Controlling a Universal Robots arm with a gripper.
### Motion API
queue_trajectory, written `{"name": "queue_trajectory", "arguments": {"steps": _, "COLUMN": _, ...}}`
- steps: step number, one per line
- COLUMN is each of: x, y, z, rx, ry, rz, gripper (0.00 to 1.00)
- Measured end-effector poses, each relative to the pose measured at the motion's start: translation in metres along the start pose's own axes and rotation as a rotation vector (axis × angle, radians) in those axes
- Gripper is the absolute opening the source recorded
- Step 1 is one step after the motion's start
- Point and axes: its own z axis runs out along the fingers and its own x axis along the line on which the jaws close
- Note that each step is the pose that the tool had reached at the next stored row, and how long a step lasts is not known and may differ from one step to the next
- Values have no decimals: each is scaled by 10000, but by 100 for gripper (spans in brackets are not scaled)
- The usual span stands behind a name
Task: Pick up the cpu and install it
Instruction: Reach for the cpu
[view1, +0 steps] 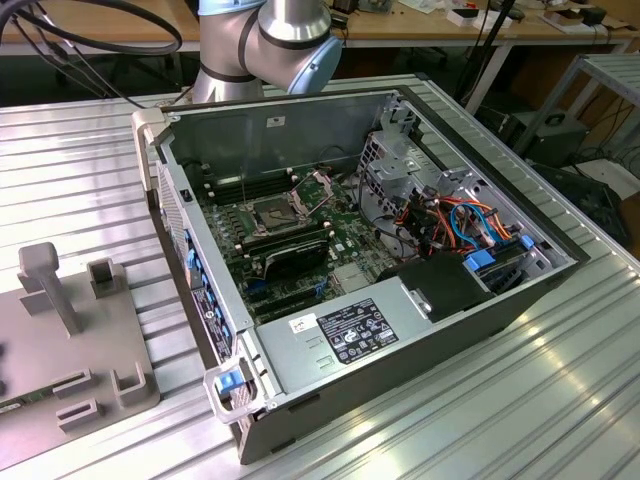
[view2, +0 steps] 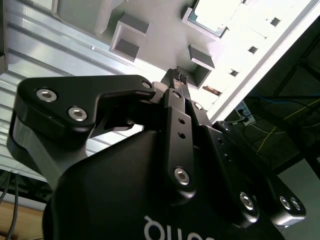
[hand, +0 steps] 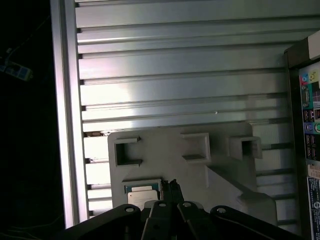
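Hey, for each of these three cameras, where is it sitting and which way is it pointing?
Exterior view: off the arm, above the table, looking down into the open computer case; an arm joint shows at the top edge.
First wrist view: on the arm, looking past the gripper at the grey fixture and the cpu on it.
Second wrist view: close behind the gripper, facing the same fixture and cpu.
Shared: both wrist views show gripper, fixture and cpu.

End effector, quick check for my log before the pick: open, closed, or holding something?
End effector: closed, fingertips together, holding nothing; the cpu lies on the grey fixture.
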Motion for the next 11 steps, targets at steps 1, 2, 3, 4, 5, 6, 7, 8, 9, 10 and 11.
{"name": "queue_trajectory", "arguments": {"steps": 1, "x": 3, "y": 0, "z": 0, "rx": 1, "ry": 0, "rz": 0, "gripper": 11}}
{"name": "queue_trajectory", "arguments": {"steps": 2, "x": 7, "y": -1, "z": 0, "rx": 1, "ry": 1, "rz": 1, "gripper": 11}}
{"name": "queue_trajectory", "arguments": {"steps": 3, "x": 12, "y": 0, "z": 0, "rx": 0, "ry": -1, "rz": 2, "gripper": 11}}
{"name": "queue_trajectory", "arguments": {"steps": 4, "x": 18, "y": -1, "z": -1, "rx": 1, "ry": 1, "rz": 2, "gripper": 11}}
{"name": "queue_trajectory", "arguments": {"steps": 5, "x": 29, "y": -2, "z": 0, "rx": 0, "ry": 0, "rz": 0, "gripper": 11}}
{"name": "queue_trajectory", "arguments": {"steps": 6, "x": 38, "y": -3, "z": 0, "rx": 0, "ry": 0, "rz": 0, "gripper": 11}}
{"name": "queue_trajectory", "arguments": {"steps": 7, "x": 47, "y": -3, "z": 0, "rx": 0, "ry": 0, "rz": 1, "gripper": 11}}
{"name": "queue_trajectory", "arguments": {"steps": 8, "x": 57, "y": -4, "z": 0, "rx": 1, "ry": 1, "rz": 0, "gripper": 11}}
{"name": "queue_trajectory", "arguments": {"steps": 9, "x": 71, "y": -5, "z": 2, "rx": 0, "ry": 0, "rz": 0, "gripper": 11}}
{"name": "queue_trajectory", "arguments": {"steps": 10, "x": 81, "y": -6, "z": 2, "rx": 0, "ry": 0, "rz": 0, "gripper": 11}}
{"name": "queue_trajectory", "arguments": {"steps": 11, "x": 90, "y": -7, "z": 3, "rx": 0, "ry": 0, "rz": 0, "gripper": 11}}
